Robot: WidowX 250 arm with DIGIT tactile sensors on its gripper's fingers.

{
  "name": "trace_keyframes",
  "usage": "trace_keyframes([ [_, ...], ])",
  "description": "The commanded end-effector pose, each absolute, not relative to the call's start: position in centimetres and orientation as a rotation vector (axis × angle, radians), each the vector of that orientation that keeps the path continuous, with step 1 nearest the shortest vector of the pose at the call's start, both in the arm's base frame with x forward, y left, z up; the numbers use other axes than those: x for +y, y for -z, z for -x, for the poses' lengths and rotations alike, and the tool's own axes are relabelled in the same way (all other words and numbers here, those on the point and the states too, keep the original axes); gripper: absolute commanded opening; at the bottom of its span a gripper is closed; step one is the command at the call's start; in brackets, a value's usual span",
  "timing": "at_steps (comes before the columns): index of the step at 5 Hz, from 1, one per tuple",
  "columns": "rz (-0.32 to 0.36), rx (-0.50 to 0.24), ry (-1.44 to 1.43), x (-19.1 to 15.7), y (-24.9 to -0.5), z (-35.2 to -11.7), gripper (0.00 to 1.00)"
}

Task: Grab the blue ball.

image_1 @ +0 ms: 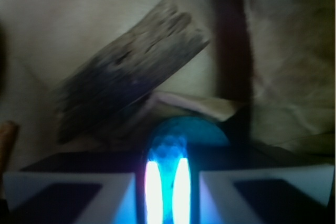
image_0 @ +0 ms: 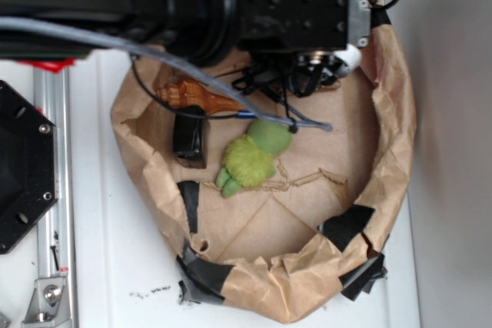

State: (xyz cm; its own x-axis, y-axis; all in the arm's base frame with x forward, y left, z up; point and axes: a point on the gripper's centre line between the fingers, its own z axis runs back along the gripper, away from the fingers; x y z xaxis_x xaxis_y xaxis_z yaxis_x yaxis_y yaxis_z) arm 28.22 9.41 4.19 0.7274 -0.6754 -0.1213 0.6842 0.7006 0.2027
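Observation:
In the wrist view the blue ball (image_1: 181, 135), teal and rough-surfaced, fills the gap between my two white fingers (image_1: 68, 195), and its sides glow bright where they meet the inner faces. My gripper (image_1: 168, 192) is shut on the ball. The exterior view shows my gripper (image_0: 307, 74) low at the back of the paper basin, under the black arm. The ball is hidden there by the arm and wrist.
A lime-green plush toy (image_0: 250, 160) lies mid-basin, with a black block (image_0: 190, 137) to its left and a brown ridged piece (image_0: 188, 96) behind that. The crumpled brown paper wall (image_0: 392, 151) with black tape rings everything. A grey wooden slab (image_1: 126, 72) lies ahead of the fingers.

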Motion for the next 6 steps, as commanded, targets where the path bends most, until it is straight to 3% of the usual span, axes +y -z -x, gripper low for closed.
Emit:
trace_keyframes([
  [1, -0.292, -0.053, 0.777, 7.4, -6.9, -28.1, 0.00],
  [2, -0.227, -0.169, 0.603, 5.3, -11.3, -27.5, 0.00],
  [3, -0.331, -0.049, 0.374, 3.4, -15.0, -26.0, 0.00],
  [4, -0.110, -0.130, 0.112, 3.8, -17.0, -23.7, 0.00],
  [5, 0.105, -0.248, -0.148, 5.1, -17.3, -22.7, 0.00],
  [6, 0.234, -0.295, -0.411, 5.1, -16.9, -22.3, 0.00],
])
